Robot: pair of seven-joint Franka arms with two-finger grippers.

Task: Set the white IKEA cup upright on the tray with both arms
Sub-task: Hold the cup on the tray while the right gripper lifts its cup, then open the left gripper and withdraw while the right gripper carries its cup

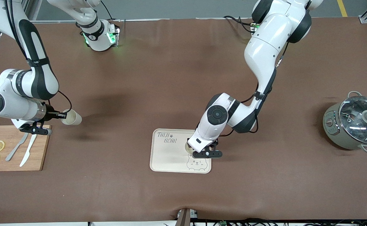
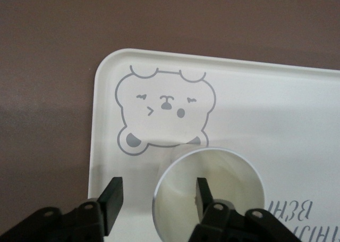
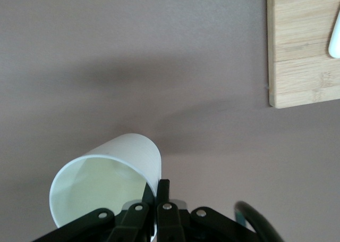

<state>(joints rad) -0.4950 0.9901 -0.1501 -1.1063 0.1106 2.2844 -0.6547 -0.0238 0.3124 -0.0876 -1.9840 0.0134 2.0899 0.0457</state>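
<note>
Brown mat covers the table. On the tray (image 1: pixel 167 157) a cup (image 2: pixel 207 194) stands upright, left gripper (image 2: pixel 156 199) spread open astride its rim; it should rise straight. Right gripper (image 1: pixel 63 116) pinches a second cup (image 1: pixel 71 117) above the mat, beside the cutting board (image 1: pixel 15 149). A pot (image 1: pixel 353 124) sits well apart.

- The two arms, left arm (image 1: pixel 265 53) and right arm (image 1: pixel 29 81), are glossy white, built of rounded segments.
- Black bands wrap the joints, and a round black cap closes each elbow-like joint.
- Thin black cables run along the outside of both arms.
- Green lights glow on the right arm's base (image 1: pixel 100 36), which carries a small dark round marking.
- The left gripper (image 2: pixel 154 199) and right gripper (image 3: pixel 154 199) are small, black, two-fingered, with silver screws at the finger pivots.
</note>
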